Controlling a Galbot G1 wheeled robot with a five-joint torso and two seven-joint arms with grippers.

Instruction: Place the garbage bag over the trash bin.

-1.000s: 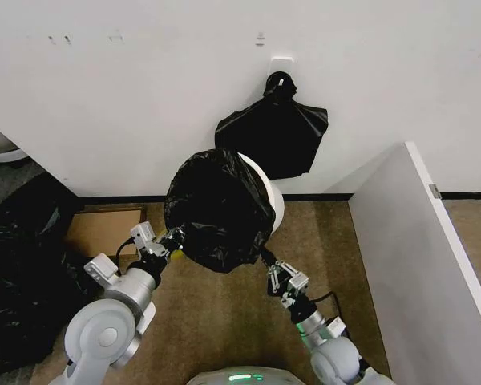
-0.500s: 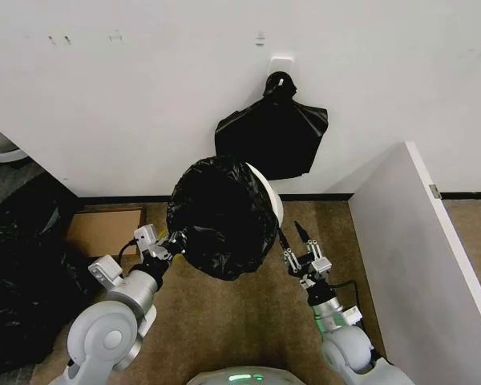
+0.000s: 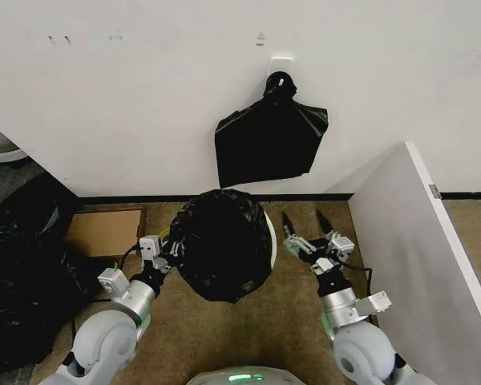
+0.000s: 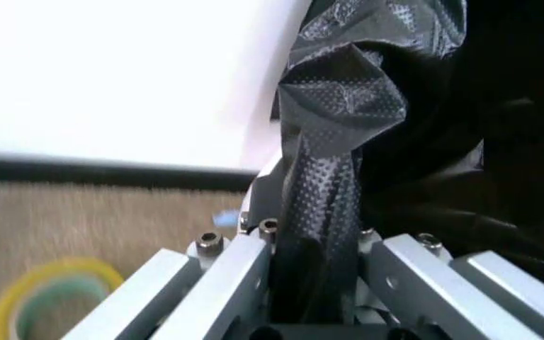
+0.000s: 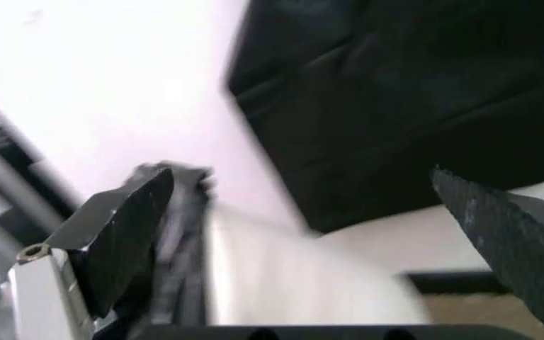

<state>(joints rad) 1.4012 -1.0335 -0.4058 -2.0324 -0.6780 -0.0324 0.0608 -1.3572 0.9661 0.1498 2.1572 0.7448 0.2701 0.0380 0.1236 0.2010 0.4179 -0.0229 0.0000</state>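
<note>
Left claw [image 3: 167,250] clenched on the garbage bag [image 3: 221,243] draped over the trash bin [image 3: 269,234] on the floor; right claw [image 3: 309,231] released beside it, should regrip the loose edge and pull down evenly.

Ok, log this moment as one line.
garbage bag: draped over trash bin | left claw: shut on bag edge | right claw: open, beside bin, holding nothing
</note>
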